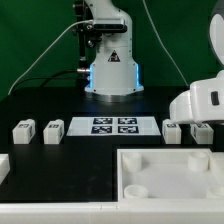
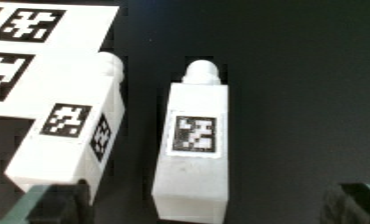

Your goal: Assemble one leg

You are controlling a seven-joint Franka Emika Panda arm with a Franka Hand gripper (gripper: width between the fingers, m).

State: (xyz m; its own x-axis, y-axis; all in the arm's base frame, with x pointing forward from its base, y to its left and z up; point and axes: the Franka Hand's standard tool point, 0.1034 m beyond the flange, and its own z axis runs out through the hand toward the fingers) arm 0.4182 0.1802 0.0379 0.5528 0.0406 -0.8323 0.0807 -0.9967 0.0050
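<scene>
End effector: your end effector [image 2: 203,205] is wide open and grips nothing; its two dark fingers [image 2: 50,204] stand well apart, one on each side of a leg
Task leg: the leg [image 2: 196,140] lies flat on the black tabletop [image 2: 306,90] with its tag face up and its rounded peg end pointing away from the fingers; both fingers are clear of it
Neighbour leg: the neighbour leg [image 2: 72,125] lies just beside it and roughly parallel, between it and the marker board [image 2: 22,45]
Right pair, exterior view: taking the marker board as your dial centre, both sit at 3 o'clock; the neighbour leg [image 1: 172,130] is nearer the board and the leg [image 1: 200,132] is directly under the white arm [image 1: 205,100]
Left pair: two more legs [image 1: 37,130] sit at 9 o'clock of the board, side by side and untouched
Tray part: the large white tray part [image 1: 170,160] lies at 5 o'clock of the board
Robot base: the robot base [image 1: 108,75] is at 12 o'clock of the board
</scene>
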